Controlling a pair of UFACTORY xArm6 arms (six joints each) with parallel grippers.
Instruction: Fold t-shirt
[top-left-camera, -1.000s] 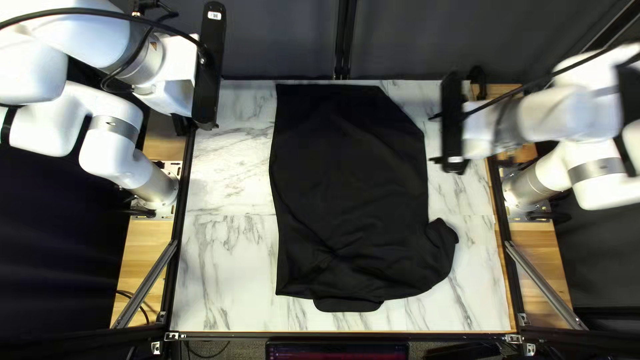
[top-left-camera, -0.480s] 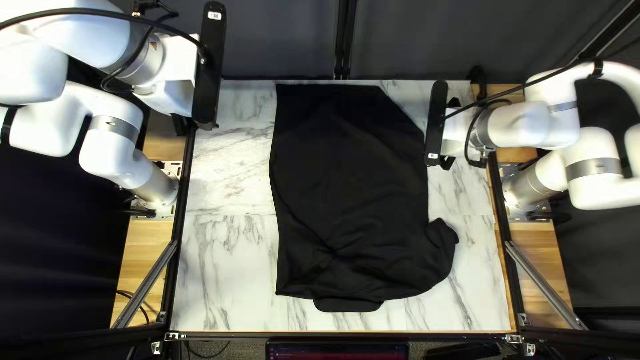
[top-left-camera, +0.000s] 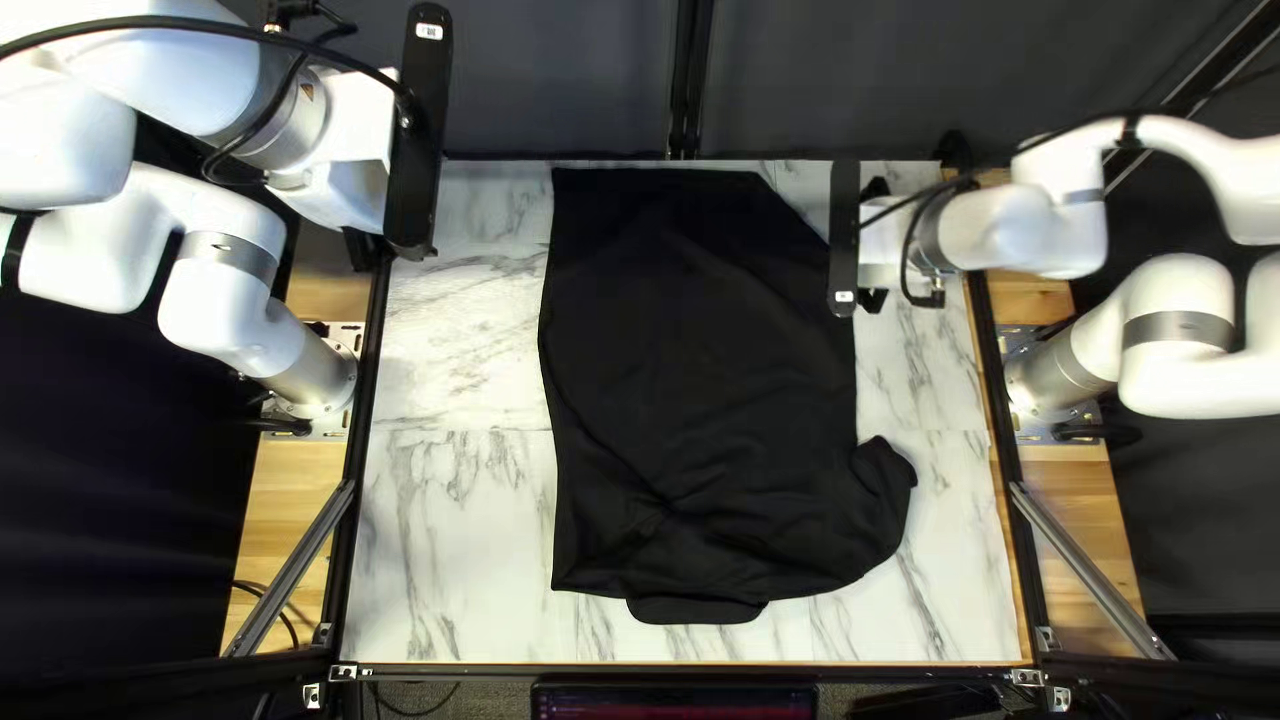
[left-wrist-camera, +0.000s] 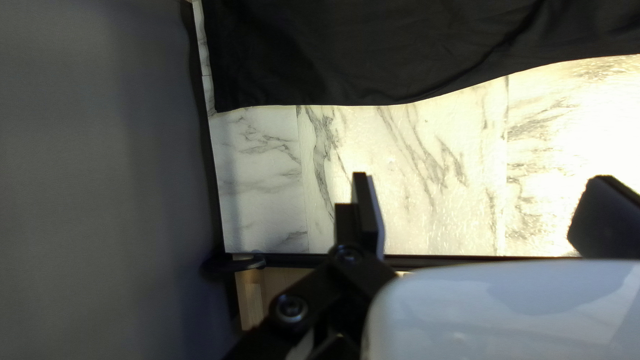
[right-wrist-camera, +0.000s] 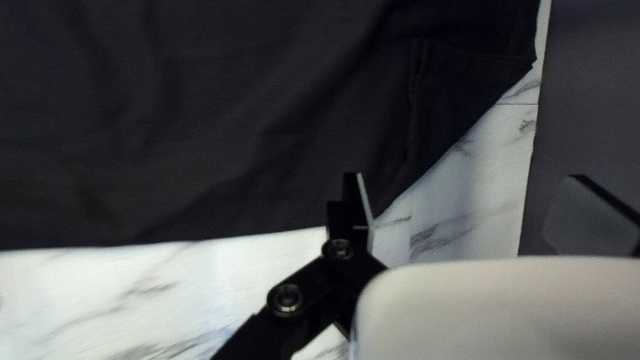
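My right claw (top-left-camera: 864,244) has its two fingers wide apart, gripping no cloth; in its wrist view the gap between the tips (right-wrist-camera: 465,179) looks out over marble, with one finger close by the rim of the black t-shirt (top-left-camera: 694,387) and the other in front of grey curtain. I can't tell how high it hangs, but from above it lines up with the slanted edge at the shirt's far right. My left claw (top-left-camera: 418,134) is spread too, with nothing held, up by the far left corner of the table (top-left-camera: 454,534); its wrist view has marble between the fingers and the shirt ahead, well apart from them. The shirt lies on the tabletop, long way from far edge to near edge, taking up the middle. Its left side runs nearly straight, its far right corner is cut off at a slant, and at the near right a rounded lobe of cloth bulges outward, with a smaller flap poking out at the near end. Creases gather in its near half. Around it the marble shows on both sides and in front. Past the table's sides are strips of pale wood (top-left-camera: 283,520), where my arm bases stand, and slanting metal bars (top-left-camera: 291,567). Behind the far edge hangs the dark curtain (top-left-camera: 560,80); before the near edge sits a screen (top-left-camera: 674,703).
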